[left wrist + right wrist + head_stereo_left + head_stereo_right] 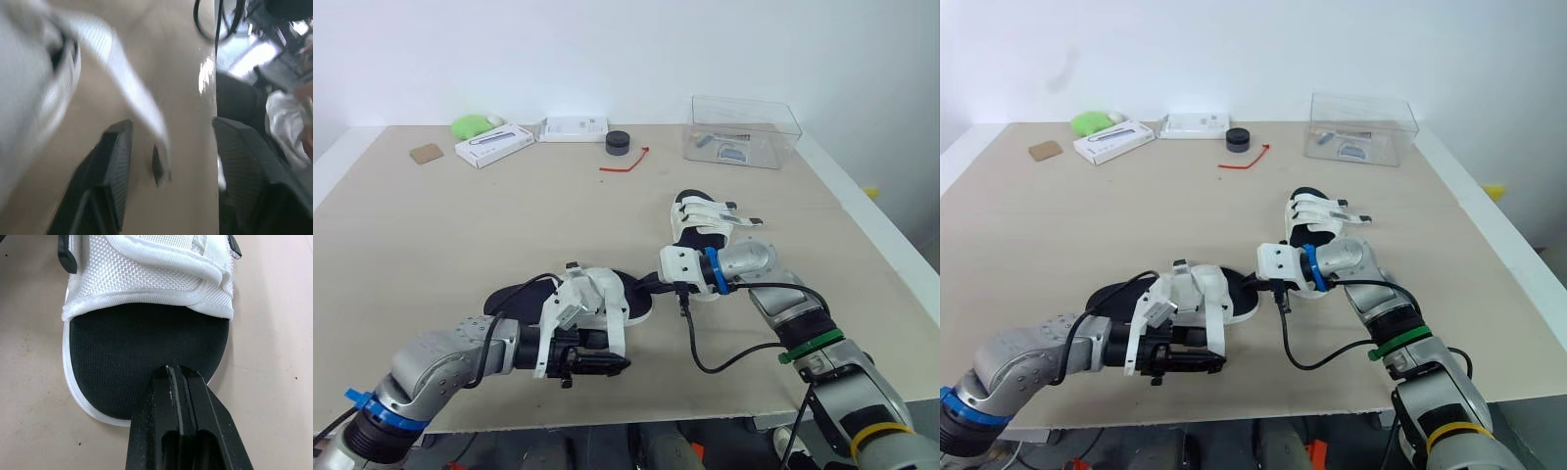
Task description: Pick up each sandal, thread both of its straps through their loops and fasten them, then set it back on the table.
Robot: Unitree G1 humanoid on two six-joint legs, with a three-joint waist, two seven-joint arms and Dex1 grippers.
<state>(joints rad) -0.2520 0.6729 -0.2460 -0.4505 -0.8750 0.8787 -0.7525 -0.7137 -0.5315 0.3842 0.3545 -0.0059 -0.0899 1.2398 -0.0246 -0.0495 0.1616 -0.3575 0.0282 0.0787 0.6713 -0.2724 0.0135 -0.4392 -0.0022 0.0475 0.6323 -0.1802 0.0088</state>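
Left gripper [607, 364] hangs low at the near edge of the tabletop [460, 225], closing, its two black fingers [115, 166] about half open. A loose white strap [132, 93] dangles down between them, its dark tip in the gap and not pinched by either finger. That strap belongs to the near sandal [607, 299], which lies just beyond the gripper with its white upper toward the robot's right and its black footbed stretching away to the left.

Right gripper [172, 369] is clenched, both fingers pressed flat together with nothing visible between them. Its tip sits over the toe end of the same sandal's black footbed, just short of the white upper. I cannot tell whether it touches the fabric.

Beyond the right wrist, the far sandal [700, 220] rests on the tabletop with its white straps across the top, near the first sandal but apart from it.

Along the far edge stand a clear plastic box [744, 132], a small black round object [618, 142] beside a red strip [626, 162], two white boxes [494, 144], a green object [470, 124] and a brown square [427, 153].
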